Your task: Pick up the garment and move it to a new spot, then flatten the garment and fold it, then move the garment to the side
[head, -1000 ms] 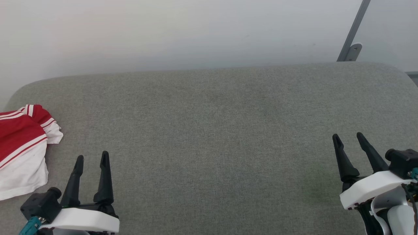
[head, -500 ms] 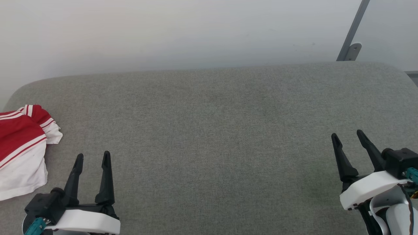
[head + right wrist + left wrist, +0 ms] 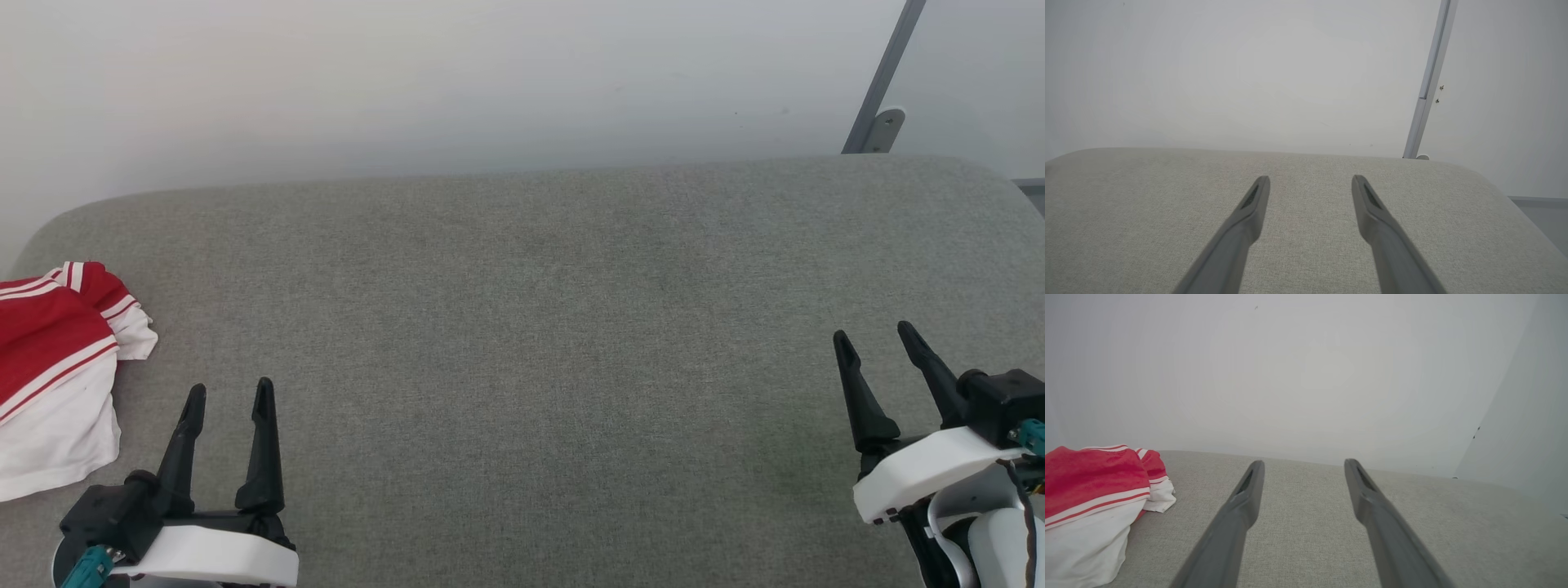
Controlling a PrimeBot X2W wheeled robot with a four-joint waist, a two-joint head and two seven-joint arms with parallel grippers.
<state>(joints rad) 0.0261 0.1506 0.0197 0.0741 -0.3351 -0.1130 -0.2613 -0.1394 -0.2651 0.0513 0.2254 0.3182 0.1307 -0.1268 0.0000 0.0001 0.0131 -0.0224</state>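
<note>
- The garment (image 3: 49, 351) lies bunched at the left edge of the surface (image 3: 522, 343).
- The left end effector (image 3: 229, 388) is near it, jaws apart and empty. The right end effector (image 3: 873, 333), also apart and empty, is by the right edge.
- Risk: pinching only one layer of the heap could drag it off the edge or leave it twisted for flattening.

Grey fabric-covered table (image 3: 522, 327), white wall (image 3: 408, 82)
</note>
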